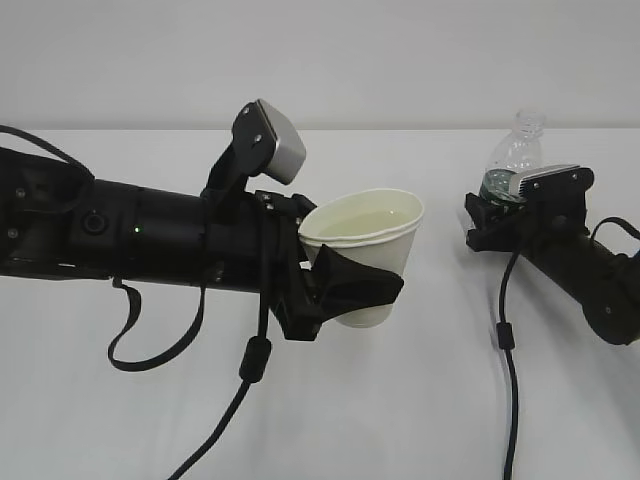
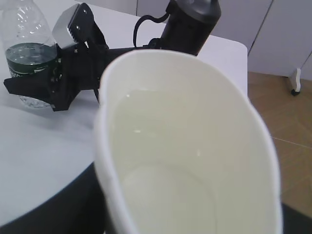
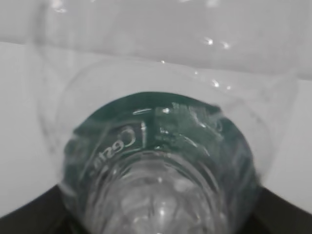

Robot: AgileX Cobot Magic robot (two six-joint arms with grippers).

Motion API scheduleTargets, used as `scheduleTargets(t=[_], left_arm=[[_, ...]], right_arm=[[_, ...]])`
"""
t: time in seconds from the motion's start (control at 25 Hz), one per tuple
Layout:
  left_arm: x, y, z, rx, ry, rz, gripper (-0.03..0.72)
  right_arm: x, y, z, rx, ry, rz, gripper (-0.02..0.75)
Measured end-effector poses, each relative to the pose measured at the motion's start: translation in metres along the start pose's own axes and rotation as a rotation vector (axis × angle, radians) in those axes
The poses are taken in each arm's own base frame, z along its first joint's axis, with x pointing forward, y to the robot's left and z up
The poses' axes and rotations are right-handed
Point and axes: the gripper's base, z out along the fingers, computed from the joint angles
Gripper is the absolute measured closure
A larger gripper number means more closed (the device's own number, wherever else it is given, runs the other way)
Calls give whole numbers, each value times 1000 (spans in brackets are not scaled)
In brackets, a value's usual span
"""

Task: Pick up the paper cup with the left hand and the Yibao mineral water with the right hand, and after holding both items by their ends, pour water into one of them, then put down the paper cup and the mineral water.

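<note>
Exterior view: our left hand (image 1: 345, 285) squeezes the small white paper cup (image 1: 365, 250); our right hand (image 1: 500, 215) squeezes the clear ribbed plastic water bottle (image 1: 515, 150).

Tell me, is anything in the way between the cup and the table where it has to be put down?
Nothing visible is. The paper cup hangs in the left hand, and the white table under it looks bare, apart from a black cable lower left. The Yibao mineral water stands far off to the side in the right hand.
</note>
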Motion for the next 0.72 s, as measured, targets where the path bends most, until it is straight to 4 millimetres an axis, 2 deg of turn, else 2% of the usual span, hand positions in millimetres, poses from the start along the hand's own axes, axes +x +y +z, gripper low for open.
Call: scheduleTargets(t=[0.24, 0.56, 0.72], left_arm=[[0, 0, 0, 0, 0, 0, 269], [0, 0, 0, 0, 0, 0, 269], [0, 0, 0, 0, 0, 0, 269]], right_arm=[[0, 0, 0, 3, -7, 34, 277], [0, 0, 0, 1, -12, 53, 148], [0, 0, 0, 1, -14, 54, 134]])
